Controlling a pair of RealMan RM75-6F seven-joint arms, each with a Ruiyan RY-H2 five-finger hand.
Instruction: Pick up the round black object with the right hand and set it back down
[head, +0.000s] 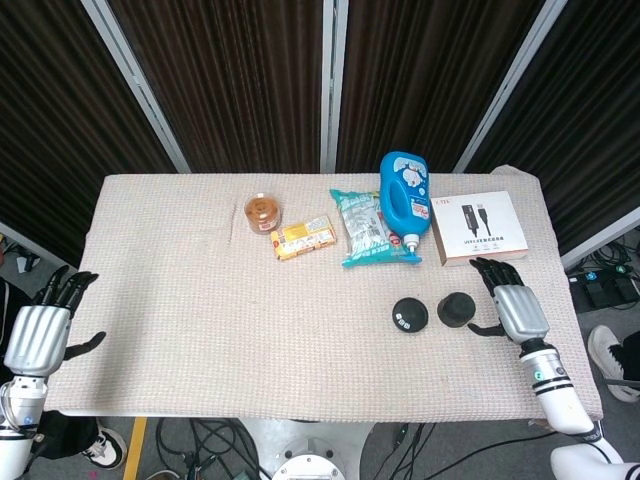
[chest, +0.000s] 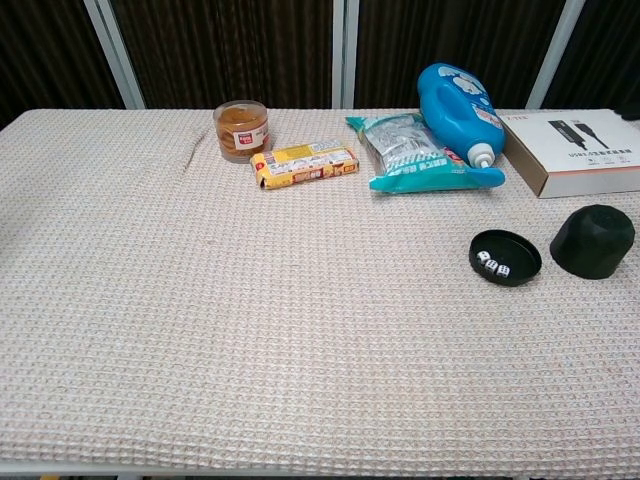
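The right hand's (head: 520, 312) fingers (head: 487, 268) are spread and hold nothing, maybe not touching the black cup (chest: 593, 241) just beside them, which sits upside down by the black dice tray (chest: 505, 258).

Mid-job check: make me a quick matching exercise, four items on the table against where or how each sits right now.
Items:
1. black cup
2. blue bottle
3. right hand
4. shallow black dish

States:
A. holds small white dice
B. lying on its side beside the white box
C. open, apart from the cup
D. standing mouth-down on the cloth

Pairs: 1-D, 2-B, 3-C, 4-A
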